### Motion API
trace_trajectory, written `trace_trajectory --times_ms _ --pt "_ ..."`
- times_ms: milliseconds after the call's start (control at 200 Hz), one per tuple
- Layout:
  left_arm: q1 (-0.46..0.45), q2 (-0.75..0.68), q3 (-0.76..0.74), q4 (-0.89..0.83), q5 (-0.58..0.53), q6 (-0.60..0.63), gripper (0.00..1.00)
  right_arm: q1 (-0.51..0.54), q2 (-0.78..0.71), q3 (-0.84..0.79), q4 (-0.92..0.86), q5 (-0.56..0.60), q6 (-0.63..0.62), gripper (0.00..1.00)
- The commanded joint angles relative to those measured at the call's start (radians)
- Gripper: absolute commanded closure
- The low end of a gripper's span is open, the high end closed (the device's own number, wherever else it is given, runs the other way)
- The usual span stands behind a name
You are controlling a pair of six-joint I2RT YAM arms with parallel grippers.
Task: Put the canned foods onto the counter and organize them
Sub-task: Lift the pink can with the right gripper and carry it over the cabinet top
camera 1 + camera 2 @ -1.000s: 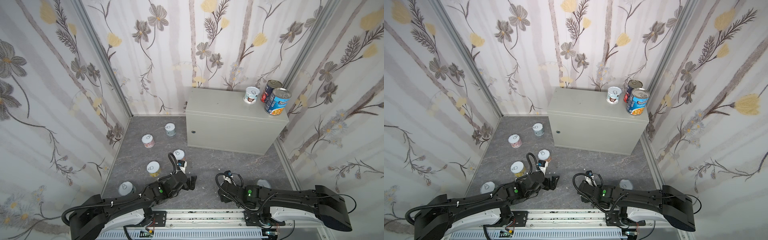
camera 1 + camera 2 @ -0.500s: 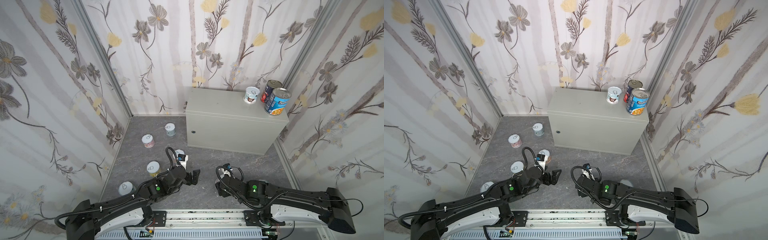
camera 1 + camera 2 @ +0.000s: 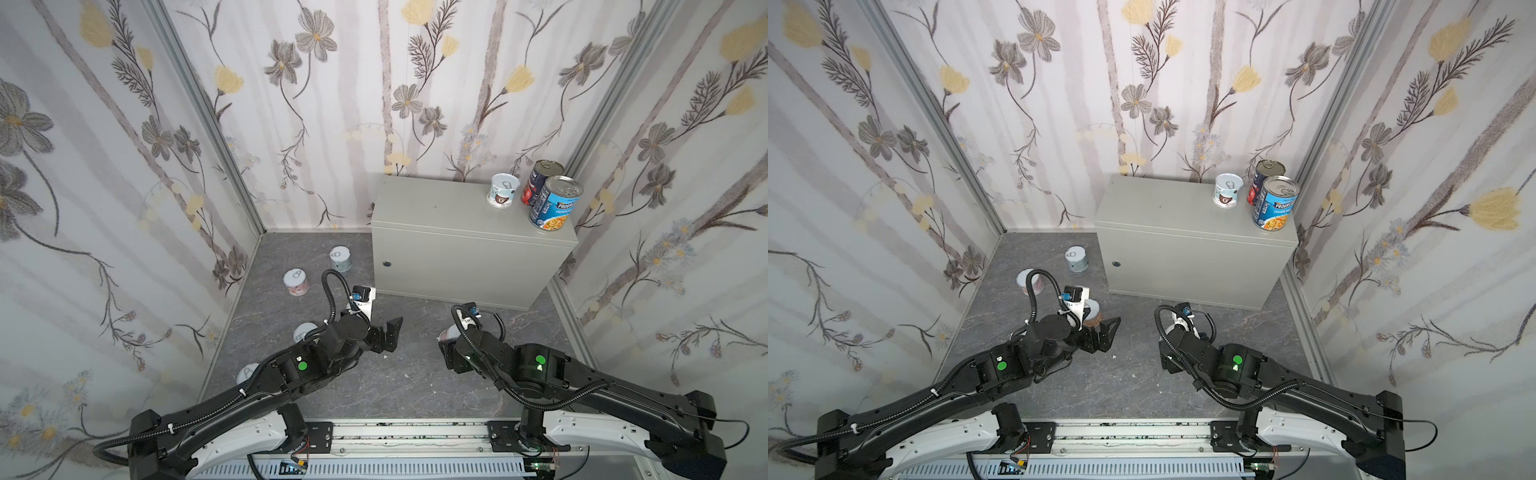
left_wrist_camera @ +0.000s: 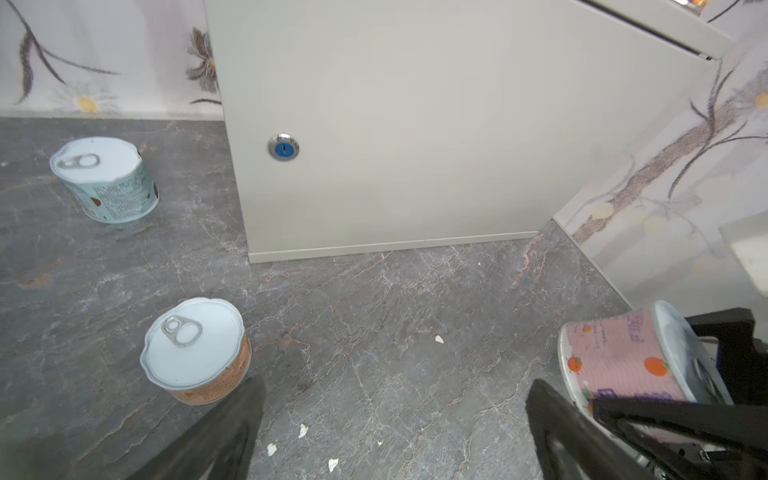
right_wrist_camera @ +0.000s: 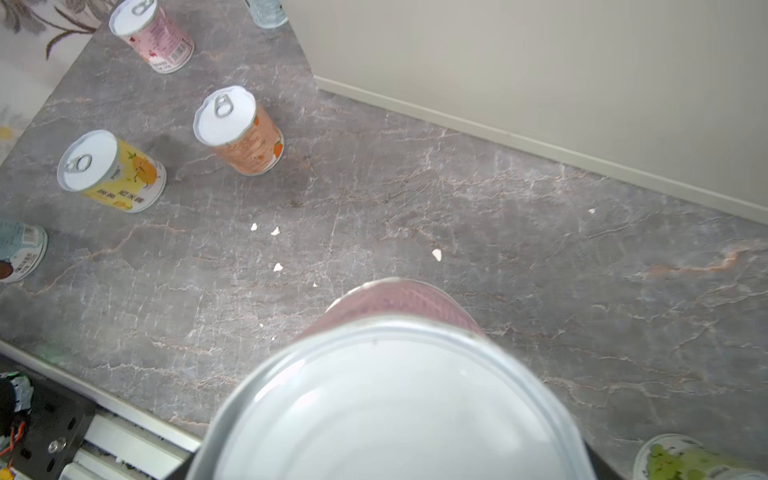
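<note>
Right jaws closed on the pink can, held tilted over the floor before the worktop front edge: rigid, smooth-walled, probably weighty, so best gripped mid-wall. Left jaws open — empty

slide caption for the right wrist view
Held pink can fills the foreground; orange can and yellow can stand on the floor

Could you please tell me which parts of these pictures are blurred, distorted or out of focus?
Right wrist view: the pink can fills the foreground, its near end soft, while the floor beyond is sharp. Left wrist view: the fingers of the left gripper are dark and blurred; the cabinet is crisp. Both top views: sharp, but the wide lens splays the wall posts outward.
</note>
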Motion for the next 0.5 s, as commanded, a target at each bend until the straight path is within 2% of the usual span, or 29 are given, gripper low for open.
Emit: trace_trajectory --times_ms 0,270,480,495 --pt "0.002 0.003 0.061 -0.042 -0.029 0.046 0.0 -0.052 -0.006 0.07 0.001 0.043 -0.096 0.3" --pt "0.001 0.052 0.215 -0.093 -0.039 0.139 0.0 -0.221 0.02 0.286 -0.051 0.024 -0.276 0.3" --pt "0.004 0.088 0.315 -0.124 -0.059 0.21 0.0 -0.31 0.069 0.449 -0.079 0.001 -0.366 0.3" --pt "0.004 0.091 0.325 -0.125 -0.06 0.217 0.0 -0.34 0.074 0.463 -0.08 -0.001 -0.373 0.3"
